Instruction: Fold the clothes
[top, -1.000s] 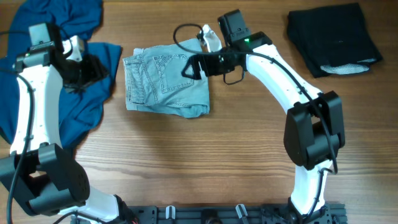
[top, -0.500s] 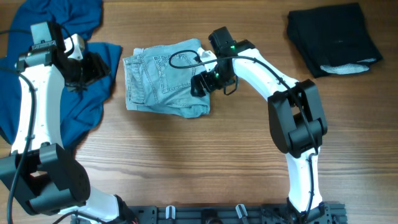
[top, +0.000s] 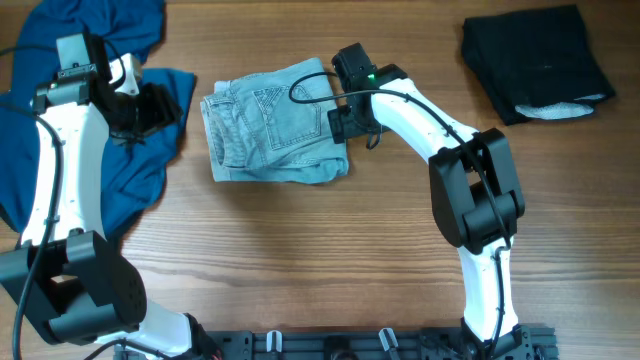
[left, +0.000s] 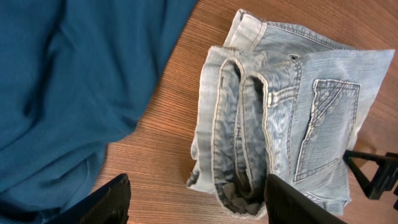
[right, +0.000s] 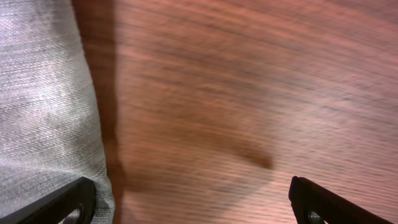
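Observation:
The pale-blue denim pants (top: 270, 125) lie folded in a thick stack on the wooden table, a stitched back pocket on top. They also show in the left wrist view (left: 280, 106), with layered hems facing the camera. My right gripper (top: 340, 122) is open at the stack's right edge. In the right wrist view its jaws (right: 193, 205) span bare wood, and the left finger is against the denim (right: 43, 93). My left gripper (top: 150, 105) is open and empty over the blue garment, left of the pants; its jaws (left: 199, 205) frame wood and the stack's near corner.
A crumpled dark blue garment (top: 90, 70) covers the table's far left and also shows in the left wrist view (left: 74, 74). A folded black garment (top: 535, 55) with a white patch lies at the back right. A black cable loop (top: 310, 90) hangs over the pants.
My right gripper has moved down from the pants' top right corner to their right edge. The stack has shifted and turned slightly. The left arm has barely moved.

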